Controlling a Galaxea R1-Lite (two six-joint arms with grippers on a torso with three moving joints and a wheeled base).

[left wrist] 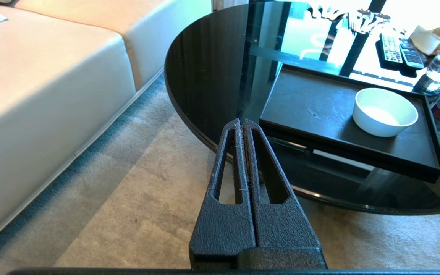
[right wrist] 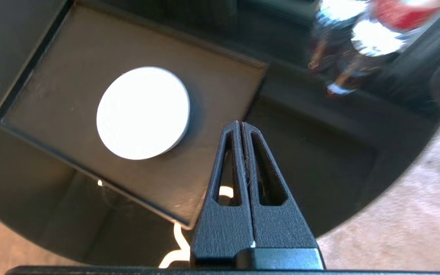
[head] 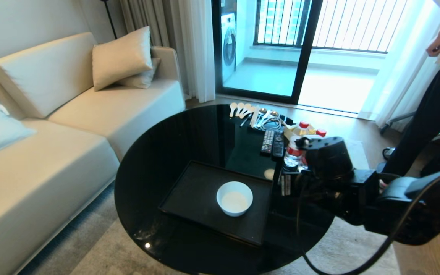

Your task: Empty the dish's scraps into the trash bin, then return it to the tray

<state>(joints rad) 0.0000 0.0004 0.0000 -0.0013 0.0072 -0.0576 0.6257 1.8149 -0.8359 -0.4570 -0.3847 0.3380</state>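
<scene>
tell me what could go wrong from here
1. The right gripper is shut and empty above the tray edge; if it drops, it may knock the tray or the bowl.
2. Bottles stand close beside the right arm; a sideways swing could topple them.

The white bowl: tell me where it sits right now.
In the head view the white bowl stands empty on the black tray, toward its right end, near the water bottles; no gripper touches it.
</scene>
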